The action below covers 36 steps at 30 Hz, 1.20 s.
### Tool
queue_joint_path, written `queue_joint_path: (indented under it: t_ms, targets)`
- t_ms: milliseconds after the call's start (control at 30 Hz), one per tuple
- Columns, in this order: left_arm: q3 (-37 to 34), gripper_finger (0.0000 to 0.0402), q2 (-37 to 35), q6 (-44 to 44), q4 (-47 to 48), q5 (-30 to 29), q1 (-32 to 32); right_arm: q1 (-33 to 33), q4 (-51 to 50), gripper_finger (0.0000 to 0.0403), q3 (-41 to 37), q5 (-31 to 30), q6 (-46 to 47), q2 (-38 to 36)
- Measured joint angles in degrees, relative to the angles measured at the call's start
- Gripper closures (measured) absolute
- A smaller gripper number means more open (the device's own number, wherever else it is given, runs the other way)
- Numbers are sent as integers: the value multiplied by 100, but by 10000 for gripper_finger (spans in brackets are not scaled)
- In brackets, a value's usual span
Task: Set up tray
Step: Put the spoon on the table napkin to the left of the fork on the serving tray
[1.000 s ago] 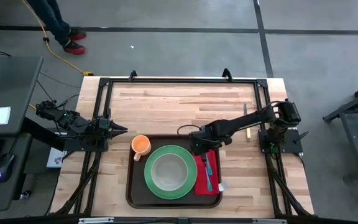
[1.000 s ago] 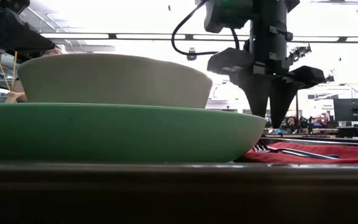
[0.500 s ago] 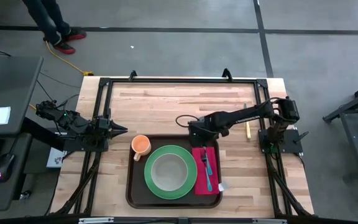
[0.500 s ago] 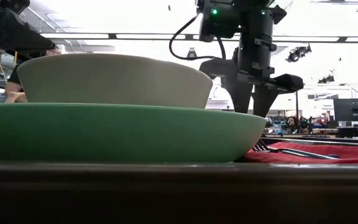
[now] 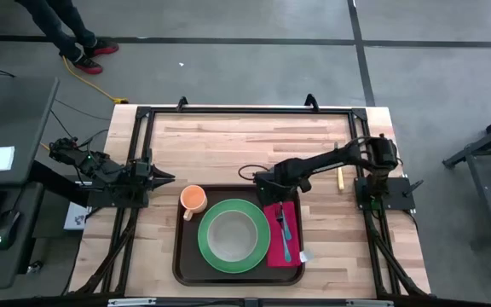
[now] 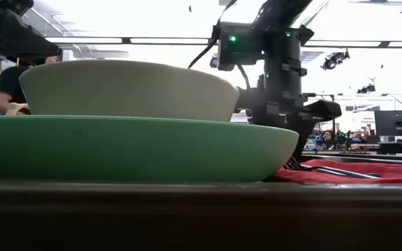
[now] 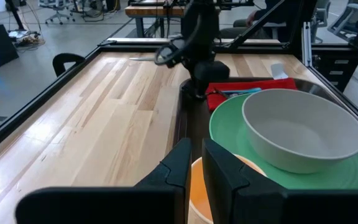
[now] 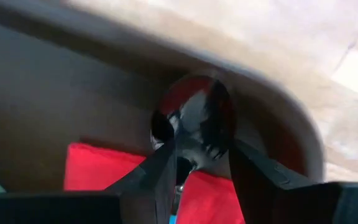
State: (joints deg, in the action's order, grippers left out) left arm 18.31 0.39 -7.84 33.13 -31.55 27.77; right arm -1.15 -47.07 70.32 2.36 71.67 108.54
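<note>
On a light wooden table (image 5: pixel 228 145) over grey floor, the right gripper (image 5: pixel 265 183) hangs at the far rim of the tray (image 5: pixel 179 256), fingers apart around a spoon bowl (image 8: pixel 194 118). The tray holds a red napkin (image 5: pixel 278 243), green plate (image 5: pixel 220 254) and bowl (image 5: pixel 228 235). No readable writing. The left gripper (image 5: pixel 162 178), fingers slightly apart, rests near an orange cup (image 5: pixel 193 199).

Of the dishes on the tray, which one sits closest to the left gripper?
The orange cup, at the tray's corner nearest the left gripper. The green plate and the white bowl on it lie farther toward the tray's middle.
</note>
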Motion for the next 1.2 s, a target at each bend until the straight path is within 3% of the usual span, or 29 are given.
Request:
queue_joint_path:
  t_ms: [500,1200]
  targets:
    - [0,332,0,1,2,-34,0,0,208,276,0,117,-21,65]
    - [0,332,0,2,4,-39,0,0,191,277,0,-318,-268,65]
